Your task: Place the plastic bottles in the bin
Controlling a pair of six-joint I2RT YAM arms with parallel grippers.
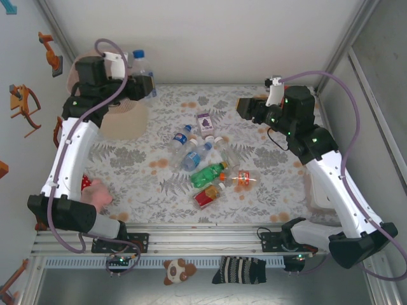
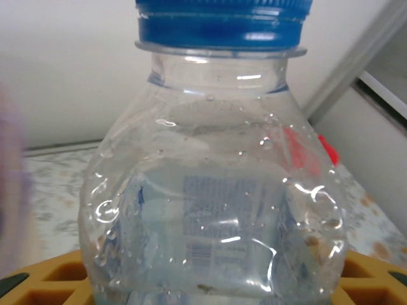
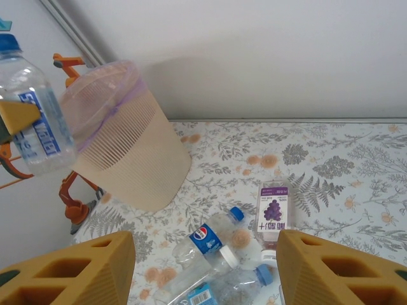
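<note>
Left gripper (image 1: 138, 86) is up high at the far left, clamped around the lower body of a clear bottle (image 1: 141, 62) with a blue cap and blue label. The cap points up, and the thin walls look dented where the yellow fingers (image 3: 16, 114) press in. Now here's the worry: from above, that bottle sits just to the right of the bin (image 3: 137, 159). It is close to the bag-lined rim but, as far as I can judge, not squarely over the mouth, so letting go right here could clip the rim or drop it down the outside onto the table (image 1: 273, 190). Second risk is that soft, squeezed plastic: a light, crumpling bottle can twist or squirt out of a pinch before it is lined up. Third, the bin looks tall and light, and the forearm hangs right above it, so a nudge on the rim could shove or tip it. As for the pose, the left arm rises from its base at the near left edge, elbow bent, forearm reaching to the far side. Right gripper (image 1: 245, 105) hovers over the far right of the table, jaws apart with nothing between them. It looks down on the other bottles (image 1: 203, 162) lying mid-table, well apart from the bin.
</note>
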